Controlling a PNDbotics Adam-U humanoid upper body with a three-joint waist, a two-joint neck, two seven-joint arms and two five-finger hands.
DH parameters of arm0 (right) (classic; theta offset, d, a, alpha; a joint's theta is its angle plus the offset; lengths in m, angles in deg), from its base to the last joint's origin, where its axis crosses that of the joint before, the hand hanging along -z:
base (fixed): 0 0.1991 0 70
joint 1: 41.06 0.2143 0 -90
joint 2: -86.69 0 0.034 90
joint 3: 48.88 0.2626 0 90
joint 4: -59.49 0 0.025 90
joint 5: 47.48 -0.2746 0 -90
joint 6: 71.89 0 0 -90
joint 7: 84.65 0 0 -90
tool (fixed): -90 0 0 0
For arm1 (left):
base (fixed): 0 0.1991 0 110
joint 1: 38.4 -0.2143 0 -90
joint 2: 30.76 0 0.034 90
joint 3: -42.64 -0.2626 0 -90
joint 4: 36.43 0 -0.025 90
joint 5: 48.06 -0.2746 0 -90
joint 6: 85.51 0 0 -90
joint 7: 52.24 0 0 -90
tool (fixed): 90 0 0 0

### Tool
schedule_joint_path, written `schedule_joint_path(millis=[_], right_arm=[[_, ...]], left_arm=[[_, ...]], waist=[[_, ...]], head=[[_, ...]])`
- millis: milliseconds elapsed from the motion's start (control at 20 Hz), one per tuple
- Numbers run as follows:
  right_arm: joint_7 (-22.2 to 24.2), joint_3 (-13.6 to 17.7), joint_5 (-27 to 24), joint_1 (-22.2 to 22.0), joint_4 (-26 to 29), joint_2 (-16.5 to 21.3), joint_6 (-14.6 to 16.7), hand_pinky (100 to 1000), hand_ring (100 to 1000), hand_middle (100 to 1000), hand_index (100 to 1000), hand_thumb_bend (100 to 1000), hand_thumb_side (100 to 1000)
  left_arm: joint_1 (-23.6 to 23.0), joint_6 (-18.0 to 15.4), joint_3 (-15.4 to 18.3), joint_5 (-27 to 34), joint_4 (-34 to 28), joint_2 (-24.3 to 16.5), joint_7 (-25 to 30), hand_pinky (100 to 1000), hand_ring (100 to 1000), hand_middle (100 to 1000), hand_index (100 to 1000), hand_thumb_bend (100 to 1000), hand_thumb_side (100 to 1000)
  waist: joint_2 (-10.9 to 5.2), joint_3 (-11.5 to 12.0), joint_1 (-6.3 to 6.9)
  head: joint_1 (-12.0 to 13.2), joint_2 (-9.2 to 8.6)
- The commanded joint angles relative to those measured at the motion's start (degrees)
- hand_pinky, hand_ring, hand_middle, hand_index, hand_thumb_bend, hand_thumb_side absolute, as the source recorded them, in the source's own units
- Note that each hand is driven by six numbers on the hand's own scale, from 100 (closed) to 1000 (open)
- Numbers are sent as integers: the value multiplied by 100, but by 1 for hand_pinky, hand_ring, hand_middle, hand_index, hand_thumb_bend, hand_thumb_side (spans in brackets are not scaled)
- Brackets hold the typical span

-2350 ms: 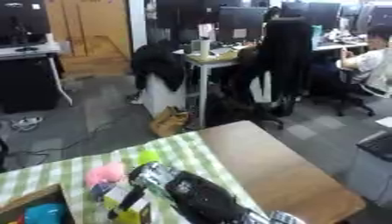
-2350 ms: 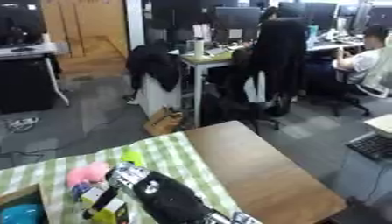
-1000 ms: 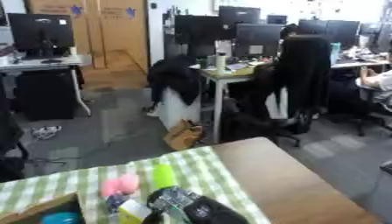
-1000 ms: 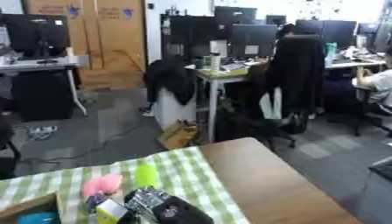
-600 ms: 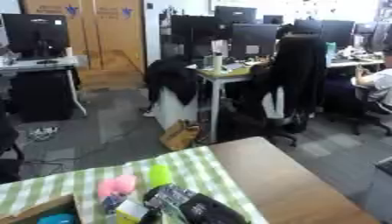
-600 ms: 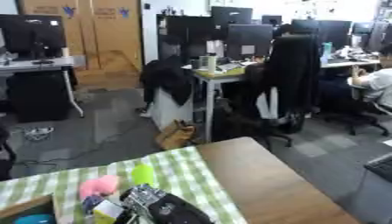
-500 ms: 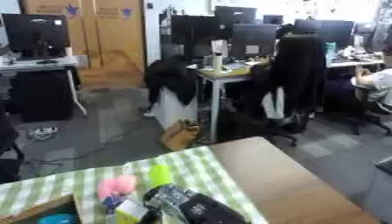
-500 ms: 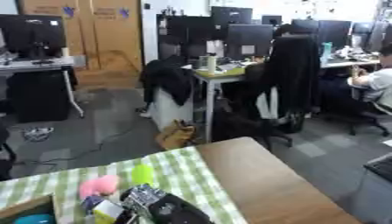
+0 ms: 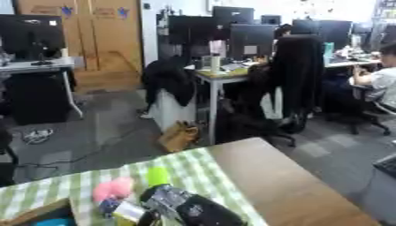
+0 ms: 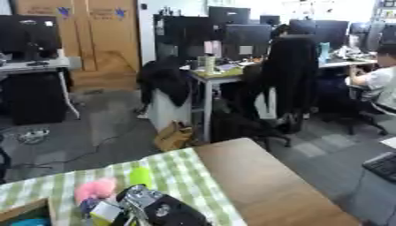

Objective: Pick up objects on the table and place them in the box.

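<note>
My arm [image 9: 197, 212] comes in low at the bottom edge; whether this robot hand is spread or curled I cannot tell. Just beside it on the checked cloth [image 9: 193, 172] lie a pink object [image 9: 112, 190] and a green one [image 9: 158, 176]. The box's corner [image 9: 43, 212] shows at lower left. Bare wooden counter [image 9: 286, 185] stretches right.

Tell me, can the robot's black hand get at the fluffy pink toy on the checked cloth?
Probably yes. The black hand sits at the bottom edge, just beside the pink toy, with only small things between them on the checked cloth. Its fingers cannot be made out.
</note>
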Motion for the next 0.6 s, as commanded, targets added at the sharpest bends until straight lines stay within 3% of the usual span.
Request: schedule_joint_path(millis=[50, 200, 300, 600], right_arm=[[-54, 44, 108, 145, 16, 88, -9, 905, 839, 404, 565, 213, 718], [-78, 40, 137, 149, 20, 86, -13, 904, 835, 395, 556, 201, 709], [-112, 28, 169, 156, 38, 89, -20, 897, 809, 349, 507, 104, 664], [-223, 18, 254, 170, 73, 94, -84, 884, 768, 271, 427, 100, 624]], left_arm=[[116, -8, 51, -36, -77, -111, -25, 862, 902, 879, 921, 270, 1000], [120, -9, 56, -42, -77, -114, -31, 862, 902, 879, 921, 269, 1000], [123, -10, 60, -47, -77, -111, -36, 862, 902, 879, 921, 270, 1000], [120, -8, 67, -61, -77, -107, -51, 862, 903, 879, 921, 270, 1000]], waist=[[-73, -6, -58], [-72, -5, -57], [-73, -3, -59], [-75, 3, -60]], head=[[-36, -28], [-45, -39], [-49, -34], [-65, -36]])
